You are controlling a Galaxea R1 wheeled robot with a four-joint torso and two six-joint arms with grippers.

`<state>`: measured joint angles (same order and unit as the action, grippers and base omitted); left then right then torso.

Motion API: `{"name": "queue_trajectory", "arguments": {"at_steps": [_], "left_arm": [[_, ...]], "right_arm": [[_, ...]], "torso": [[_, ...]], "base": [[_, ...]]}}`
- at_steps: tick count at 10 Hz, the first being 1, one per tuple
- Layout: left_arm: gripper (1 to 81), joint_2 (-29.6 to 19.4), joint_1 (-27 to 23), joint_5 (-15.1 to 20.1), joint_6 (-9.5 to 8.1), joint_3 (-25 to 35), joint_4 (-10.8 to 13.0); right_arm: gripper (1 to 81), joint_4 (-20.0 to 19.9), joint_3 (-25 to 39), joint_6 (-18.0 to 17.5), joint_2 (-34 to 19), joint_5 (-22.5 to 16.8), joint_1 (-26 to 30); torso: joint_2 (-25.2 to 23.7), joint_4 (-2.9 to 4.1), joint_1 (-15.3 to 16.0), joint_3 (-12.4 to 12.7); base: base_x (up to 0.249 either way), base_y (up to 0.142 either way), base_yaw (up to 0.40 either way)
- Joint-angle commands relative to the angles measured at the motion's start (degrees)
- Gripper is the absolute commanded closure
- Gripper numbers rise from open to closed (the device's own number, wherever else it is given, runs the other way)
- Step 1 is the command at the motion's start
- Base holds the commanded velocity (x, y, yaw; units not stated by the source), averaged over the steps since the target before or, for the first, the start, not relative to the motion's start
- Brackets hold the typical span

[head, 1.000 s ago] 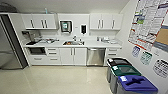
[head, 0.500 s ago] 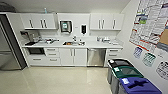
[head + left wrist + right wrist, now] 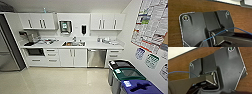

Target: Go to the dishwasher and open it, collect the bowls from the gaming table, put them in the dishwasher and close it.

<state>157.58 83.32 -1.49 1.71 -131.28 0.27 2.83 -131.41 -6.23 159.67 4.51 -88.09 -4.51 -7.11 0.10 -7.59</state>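
The dishwasher (image 3: 97, 58) is a steel-fronted unit under the white counter (image 3: 92, 45), right of the sink (image 3: 73, 44). Its door is closed, with the bar handle (image 3: 97, 50) across the top. It stands across a stretch of pale floor (image 3: 57, 80) from me. The bowls and the gaming table are out of view. Both wrist views look down past the robot's dark plate onto a brown wood-grain surface (image 3: 205, 6), and a thin blue cable (image 3: 238, 29) crosses in front.
Three bins stand in a row along the right wall: black (image 3: 120, 65), green (image 3: 128, 74) and blue (image 3: 140, 88). A tall steel fridge (image 3: 7, 50) stands at the left. White cabinets (image 3: 72, 57) line the back wall, and posters (image 3: 152, 25) cover the right wall.
The whole head view has shifted only slightly. Nothing in the kitchenette has moved, and the dishwasher door stays closed.
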Motion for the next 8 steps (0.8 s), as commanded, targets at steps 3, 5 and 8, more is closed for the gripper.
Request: {"name": "queue_trajectory", "arguments": {"at_steps": [3,5,8], "left_arm": [[1.0,-1.21,-2.77,2.98,0.23,1.46,-0.09],[1.0,-1.21,-2.77,2.98,0.23,1.46,-0.09],[1.0,-1.12,-2.6,2.98,0.31,1.46,0.0]], "right_arm": [[1.0,0.69,0.82,0.08,-1.0,-3.02,2.25],[1.0,0.69,0.91,0.08,-0.91,-3.02,2.17],[1.0,0.69,1.08,0.08,-0.82,-3.02,2.17]], "torso": [[0.0,0.0,0.0,0.0],[0.0,0.0,0.02,0.0],[0.0,0.0,0.02,0.0]], "base": [[0.107,0.0,0.0],[0.107,0.0,0.0],[0.107,0.0,0.0]]}}
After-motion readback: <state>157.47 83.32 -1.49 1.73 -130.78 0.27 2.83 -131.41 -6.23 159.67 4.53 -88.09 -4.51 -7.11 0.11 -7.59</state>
